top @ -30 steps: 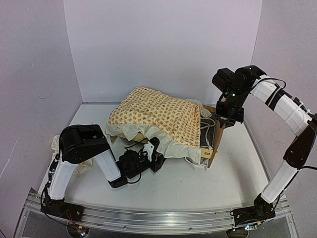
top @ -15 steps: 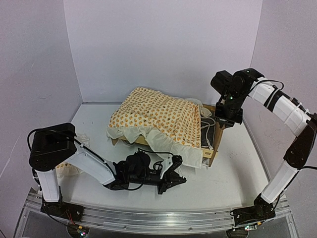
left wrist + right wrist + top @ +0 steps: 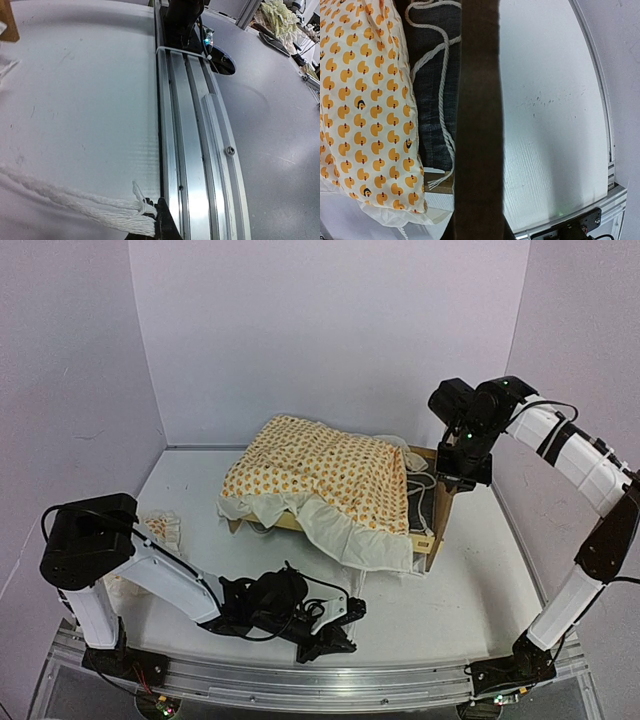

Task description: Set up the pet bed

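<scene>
White table (image 3: 440,610), lavender walls (image 3: 330,330), alu rail (image 3: 300,672) along the near edge. pet bed (image 3: 438,530) sits mid-table, toward the right side, w/ a ply end board (image 3: 480,100) upright at its right end. Duck-print cover (image 3: 320,470) is draped over most of the frame, cream ruffle hanging off the near side.

Right wrist cam: dark grey base (image 3: 437,90) is exposed btwn cover and end board, w/ white cord (image 3: 432,55) lying looped on it. right gripper (image 3: 458,480) sits on top of that end board, pinching its top edge. The board runs straight thru the middle of the wrist view, blurred.

Left arm is stretched low along the near edge. left gripper (image 3: 335,628) is down by the table in front of the bed, apart from it. Its fingers are pressed together. Left wrist cam shows 1 dark fingertip (image 3: 162,225) w/ the frayed end of a white tie cord (image 3: 75,202) right at it. Held or not, can't tell.

Small ruffled pillow (image 3: 160,532) lies on the table at far left, well apart from the bed.
</scene>
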`<state>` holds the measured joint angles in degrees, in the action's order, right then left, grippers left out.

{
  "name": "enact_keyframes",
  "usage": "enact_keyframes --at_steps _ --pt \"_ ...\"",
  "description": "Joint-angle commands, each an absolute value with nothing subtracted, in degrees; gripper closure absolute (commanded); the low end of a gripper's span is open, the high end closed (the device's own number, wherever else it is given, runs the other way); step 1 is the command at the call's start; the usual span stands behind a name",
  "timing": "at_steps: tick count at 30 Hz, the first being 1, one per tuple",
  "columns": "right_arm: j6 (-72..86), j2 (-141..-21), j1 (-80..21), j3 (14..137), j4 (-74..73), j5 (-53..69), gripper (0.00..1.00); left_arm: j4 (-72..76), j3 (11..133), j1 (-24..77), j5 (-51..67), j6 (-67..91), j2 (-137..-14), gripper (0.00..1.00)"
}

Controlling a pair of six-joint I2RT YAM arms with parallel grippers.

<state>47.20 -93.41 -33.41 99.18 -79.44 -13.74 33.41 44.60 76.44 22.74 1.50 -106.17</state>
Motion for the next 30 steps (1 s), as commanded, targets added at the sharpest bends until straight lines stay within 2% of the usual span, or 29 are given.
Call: enact_keyframes --at_steps 1,8,9,10,12,13,15,17,19,25,30 --pt "47.0 -86.2 -33.1 105.9 -66.5 -19.3 1.00 30.3 40.0 76.5 22.3 3.2 -99.3 0.97" --pt "46.7 -86.7 -33.1 106.4 -66.3 -19.0 1.00 30.1 30.7 77.2 19.3 12.2 -90.4 0.99" --pt "46.7 -86.7 -33.1 106.5 -66.3 -19.1 1.00 30.1 29.0 77.2 18.1 13.9 -89.1 0.97" --pt "46.7 -86.7 -33.1 106.5 -66.3 -19.0 1.00 30.1 27.9 77.2 16.8 15.8 -87.8 0.89" --pt "46.7 -86.7 -33.1 106.3 -66.3 -18.9 1.00 30.2 26.5 77.3 12.5 17.6 -84.6 0.64" --pt "46.6 -86.7 -33.1 106.1 -66.3 -18.9 1.00 30.2 26.7 77.3 10.8 17.1 -83.2 0.57" --pt "46.7 -86.5 -33.1 106.0 -66.3 -18.9 1.00 30.3 28.4 77.3 5.9 16.5 -80.8 0.36" --pt "47.0 -86.6 -33.1 106.1 -66.3 -18.5 1.00 32.7 30.7 77.3 1.6 14.8 -80.9 0.28" --pt "47.3 -86.7 -33.1 106.3 -66.2 -18.2 1.00 36.9 35.0 77.3 1.1 11.3 -85.3 0.28" --pt "46.9 -86.7 -33.1 106.4 -66.2 -16.9 1.00 42.9 56.2 76.9 5.1 -0.6 -109.4 0.45" --pt "45.7 -85.4 -33.1 105.5 -65.8 -16.1 1.00 43.9 69.0 73.6 9.0 -11.5 -124.5 0.39"
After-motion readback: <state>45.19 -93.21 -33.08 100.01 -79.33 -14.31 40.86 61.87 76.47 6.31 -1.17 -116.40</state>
